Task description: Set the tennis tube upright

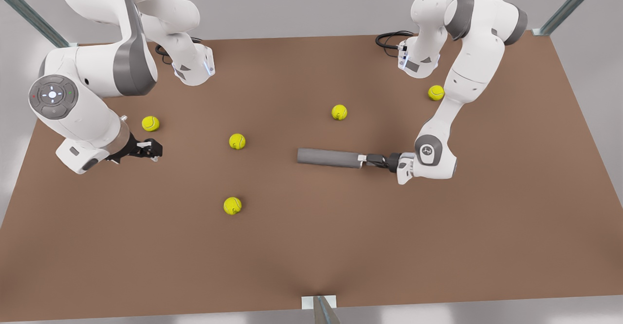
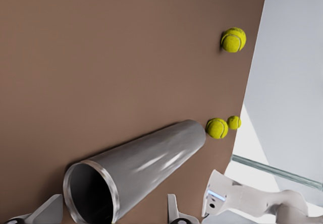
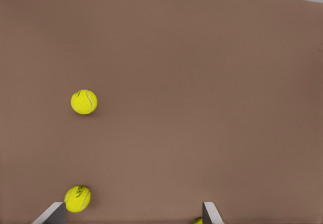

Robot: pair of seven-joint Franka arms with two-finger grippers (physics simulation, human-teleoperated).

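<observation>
Grey tennis tube (image 1: pixel 329 157) lying flat on the brown table (image 1: pixel 438 246), its open end between the spread fingers (image 2: pixel 174 211) of the left gripper (image 1: pixel 364 160), not yet clamped. Well apart, at the front view's left, right gripper (image 1: pixel 154 150) waiting above the table with fingers apart, holding nothing, a tennis ball (image 1: pixel 150 123) just beyond.

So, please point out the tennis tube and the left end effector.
tennis tube (image 1: pixel 328 157): front view, middle of its grey side.
left end effector (image 1: pixel 364 160): front view, between the fingertips, at the tube's end on the front view's right.
</observation>
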